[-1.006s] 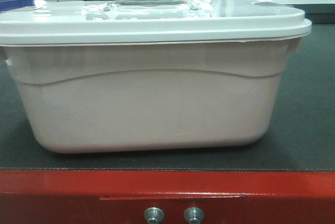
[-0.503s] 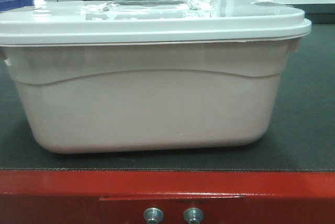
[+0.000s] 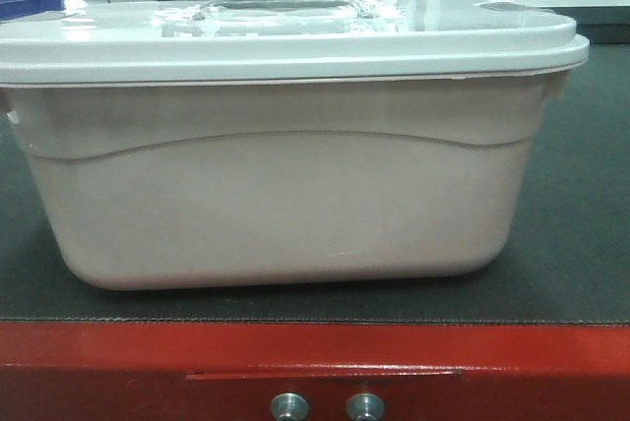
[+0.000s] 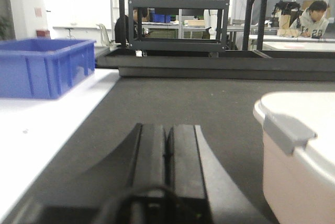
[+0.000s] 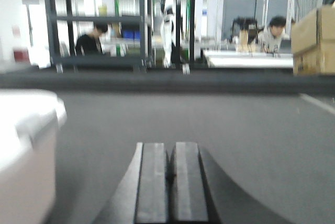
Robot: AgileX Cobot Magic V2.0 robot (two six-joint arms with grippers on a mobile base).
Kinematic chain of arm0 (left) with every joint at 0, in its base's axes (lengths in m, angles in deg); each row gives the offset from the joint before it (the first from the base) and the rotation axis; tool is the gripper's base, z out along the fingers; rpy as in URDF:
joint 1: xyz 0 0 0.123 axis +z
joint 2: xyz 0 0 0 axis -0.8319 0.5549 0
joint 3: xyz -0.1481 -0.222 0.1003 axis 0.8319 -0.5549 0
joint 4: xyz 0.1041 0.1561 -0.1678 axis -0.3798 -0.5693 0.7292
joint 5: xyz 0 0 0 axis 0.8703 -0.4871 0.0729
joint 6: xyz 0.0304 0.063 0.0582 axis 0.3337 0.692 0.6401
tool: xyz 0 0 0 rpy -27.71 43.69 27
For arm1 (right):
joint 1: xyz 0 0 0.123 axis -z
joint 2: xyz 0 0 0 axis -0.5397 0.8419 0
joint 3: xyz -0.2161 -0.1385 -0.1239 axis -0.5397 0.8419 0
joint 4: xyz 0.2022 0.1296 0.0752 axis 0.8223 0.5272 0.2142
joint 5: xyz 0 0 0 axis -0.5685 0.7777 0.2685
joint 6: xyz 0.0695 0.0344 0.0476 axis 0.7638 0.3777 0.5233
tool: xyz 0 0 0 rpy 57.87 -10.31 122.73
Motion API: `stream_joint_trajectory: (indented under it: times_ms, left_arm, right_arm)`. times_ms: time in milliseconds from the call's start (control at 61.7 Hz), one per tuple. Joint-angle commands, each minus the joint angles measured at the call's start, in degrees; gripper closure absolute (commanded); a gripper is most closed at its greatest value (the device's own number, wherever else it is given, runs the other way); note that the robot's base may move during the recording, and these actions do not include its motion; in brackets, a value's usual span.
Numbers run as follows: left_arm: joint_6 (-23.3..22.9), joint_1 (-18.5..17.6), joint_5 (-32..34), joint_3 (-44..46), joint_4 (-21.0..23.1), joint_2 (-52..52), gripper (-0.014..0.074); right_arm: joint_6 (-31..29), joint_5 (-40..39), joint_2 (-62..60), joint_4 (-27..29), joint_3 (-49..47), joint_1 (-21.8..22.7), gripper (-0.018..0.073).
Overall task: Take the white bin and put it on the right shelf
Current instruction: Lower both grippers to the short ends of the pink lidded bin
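1. The white bin (image 3: pixel 285 195) sat lidded on the dark tabletop (image 3: pixel 581 244), between the two pincers and touched by neither.
2. The left pincer (image 4: pixel 168 145) and right pincer (image 5: pixel 171 177) were both clenched on nothing.
3. The bin looked bulky, stiff-walled and smooth, probably slippery. Its contents were hidden, so its weight was unknown.
4. It looked too wide for one pincer. The overhanging lid (image 3: pixel 285 42) rim at each end seemed the best hold, one arm per side.
5. No brand, label or writing was readable on it.

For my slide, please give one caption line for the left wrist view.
Left gripper, jaws shut, low over the dark mat beside the lidded white bin, blue crate at far left.
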Motion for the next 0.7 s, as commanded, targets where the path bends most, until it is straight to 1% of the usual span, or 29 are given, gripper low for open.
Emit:
stream_joint_trajectory:
  times_ms: [0,130,211,259,341,422,519,568,600,633,681]
  left_arm:
    - [-0.5,-0.5,-1.0,9.0,-3.2,5.6,0.0709]
    - [-0.5,-0.5,-9.2,20.9,-2.7,15.9,0.0702]
    - [-0.5,-0.5,-13.6,25.9,-1.4,22.0,0.0662]
    - [-0.5,-0.5,-15.1,28.2,-1.1,25.6,0.0615]
    - [-0.5,-0.5,-16.2,30.3,0.2,30.6,0.0508]
    - [-0.5,-0.5,-16.2,31.0,2.4,34.8,0.0377]
    - [-0.5,-0.5,-16.1,31.1,4.8,38.4,0.0286]
    - [-0.5,-0.5,-16.2,31.1,6.8,40.0,0.0257]
    - [-0.5,-0.5,-16.8,31.3,8.0,40.8,0.024]
    - [-0.5,-0.5,-18.0,31.6,9.2,41.6,0.0222]
    - [-0.5,-0.5,-20.2,32.7,11.6,43.0,0.0185]
  right_arm:
    - [0.1,-3.7,2.9,1.1,-8.2,0.0,0.0491]
    - [0.1,1.8,11.9,1.1,-18.6,0.0,0.0489]
    - [0.1,2.7,18.4,1.1,-23.5,0.0,0.0457]
    - [0.1,3.0,22.1,1.1,-25.6,0.0,0.0404]
    - [0.1,3.7,27.1,1.1,-28.4,0.0,0.0302]
    - [0.1,4.6,32.5,1.1,-30.5,0.0,0.0142]
    - [0.1,5.4,37.8,1.1,-32.3,0.0,-0.0013]
    - [0.1,6.7,40.2,1.2,-33.3,0.0,-0.007]
    - [0.1,8.3,41.5,1.8,-34.0,-0.1,-0.0084]
    - [0.1,9.8,42.6,2.8,-35.1,-0.1,-0.0075]
    - [0.1,12.9,44.3,6.0,-36.8,-0.1,-0.0069]
